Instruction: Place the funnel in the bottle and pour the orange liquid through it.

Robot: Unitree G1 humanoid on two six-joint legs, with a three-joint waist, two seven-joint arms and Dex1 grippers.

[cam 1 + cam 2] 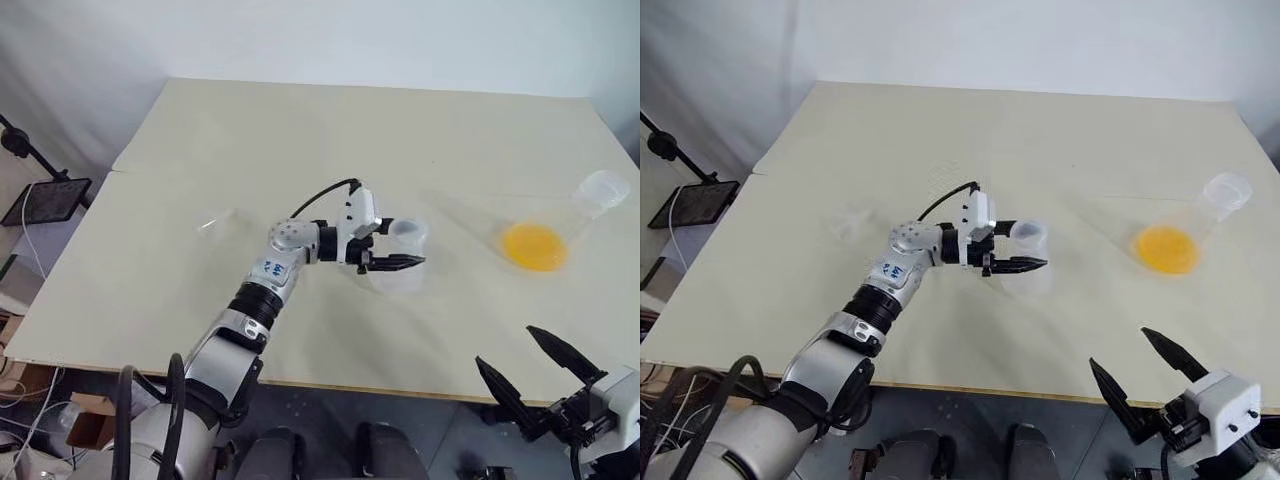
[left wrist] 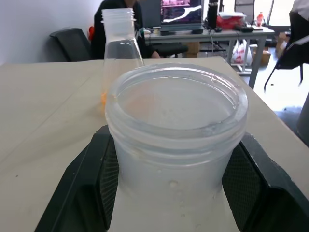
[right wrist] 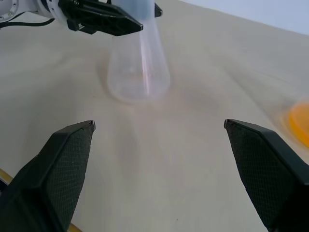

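Tabletop (image 1: 300, 140) is a pale beige sheet with a seam near its left edge, set against a white wall. Left gripper (image 1: 392, 247) has its fingers clamped on the neck of the bottle (image 1: 402, 262), which stands near the table centre. Funnel (image 1: 213, 222) lies apart to the left. Orange liquid (image 1: 535, 246) pools in the larger flask (image 1: 565, 222) at far right. Right gripper (image 1: 540, 375) hangs off the front edge, fingers spread wide, empty. Desks and monitors show beyond in the left wrist view.

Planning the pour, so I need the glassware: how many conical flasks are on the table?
2. The bottle stands mid-table, its neck between the left claw fingers. The larger flask stands far right, holding the orange liquid.
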